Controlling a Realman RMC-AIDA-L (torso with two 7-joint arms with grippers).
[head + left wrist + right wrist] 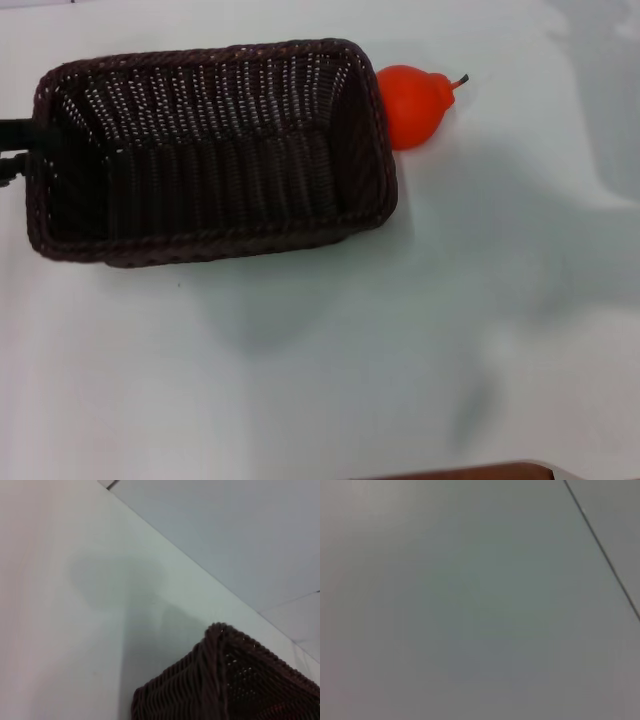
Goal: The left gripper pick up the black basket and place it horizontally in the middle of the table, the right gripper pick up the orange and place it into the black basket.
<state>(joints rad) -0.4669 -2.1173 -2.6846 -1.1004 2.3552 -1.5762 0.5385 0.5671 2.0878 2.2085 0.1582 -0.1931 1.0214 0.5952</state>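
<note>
On the pale bench (330,380), toward its far left: black wicker basket (210,150), lying lengthwise across the head view, open side up, nothing seen inside. Against the basket's left short end: left tool (14,150), visible only as a dark piece at the rim; open, closed or gripping could not be told. Just beyond the basket's far right corner: orange (415,103), pear-shaped, resting on the bench, touching or nearly touching the rim, dark stem pointed right. In the left wrist view: one braided basket corner (220,680) above bare bench (60,630). Right tool: not seen in any view.
</note>
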